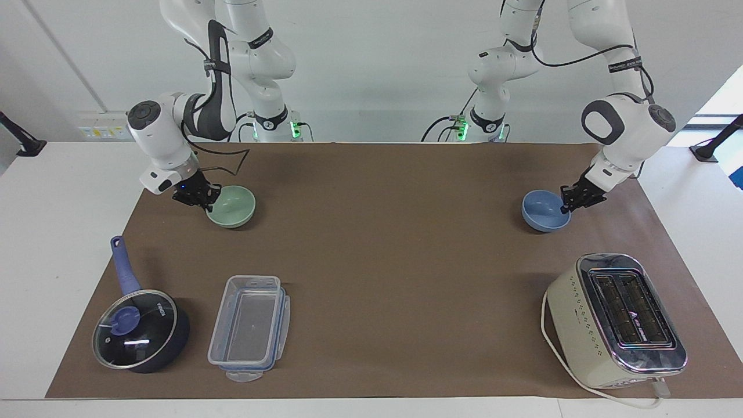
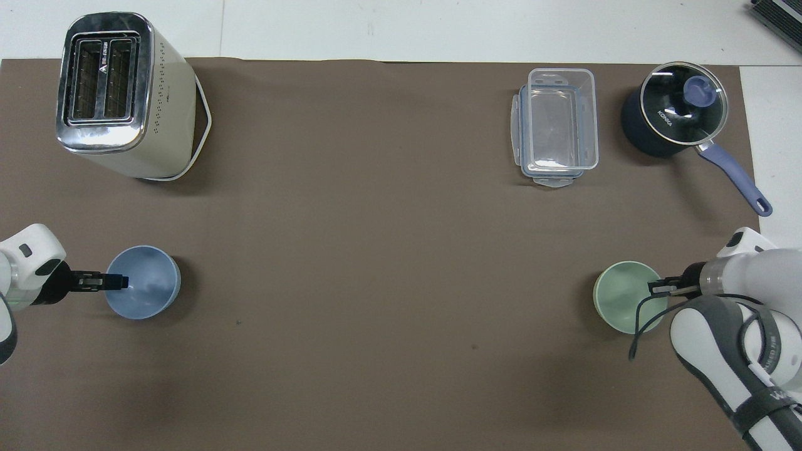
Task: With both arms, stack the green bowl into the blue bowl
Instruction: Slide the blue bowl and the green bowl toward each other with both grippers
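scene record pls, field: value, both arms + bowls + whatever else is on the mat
left pincer: closing on the blue bowl rim, left arm's end of the table
right pincer: shut on the green bowl rim, right arm's end
bowls: both on the brown mat, apart, not stacked
toaster: farther from robots than blue bowl
saucepan, clear container: farther than green bowl, side by side

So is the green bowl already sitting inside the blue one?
No, the green bowl and the blue bowl sit apart at the two ends of the brown mat.
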Robot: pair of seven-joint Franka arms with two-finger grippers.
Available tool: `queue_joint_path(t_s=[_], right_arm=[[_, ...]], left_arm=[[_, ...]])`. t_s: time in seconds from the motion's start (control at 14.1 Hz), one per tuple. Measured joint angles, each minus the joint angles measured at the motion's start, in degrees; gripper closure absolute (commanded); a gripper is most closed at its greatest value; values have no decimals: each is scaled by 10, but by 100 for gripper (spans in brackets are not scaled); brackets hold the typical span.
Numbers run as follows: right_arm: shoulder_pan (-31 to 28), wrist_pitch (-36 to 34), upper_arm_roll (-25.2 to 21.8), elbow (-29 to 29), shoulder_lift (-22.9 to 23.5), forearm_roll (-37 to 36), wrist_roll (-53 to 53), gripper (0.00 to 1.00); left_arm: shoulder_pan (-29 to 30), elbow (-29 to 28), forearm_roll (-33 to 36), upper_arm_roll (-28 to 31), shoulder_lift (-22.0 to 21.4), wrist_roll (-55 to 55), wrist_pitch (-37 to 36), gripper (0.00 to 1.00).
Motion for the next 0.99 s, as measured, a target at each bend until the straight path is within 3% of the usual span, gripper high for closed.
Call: queue_joint_path(t_s=[0.35,0.57,0.78,0.99], right_arm=[[2,-81,6,50,-26,24,0,100],[16,-100,9,66,-40,36,0,100],[37,-120,10,87,-42,47,8,100],[71,-125,11,99,-42,47,49,100]], left_arm=[[-1,3,0,-4,-8,2,-6,100],[-7,5,-1,-13,-53,-4,-32,100],[-60,5,-1,-21,-103,-72,-66,100],[-142,4,0,-47,-117,-183,-75,100]])
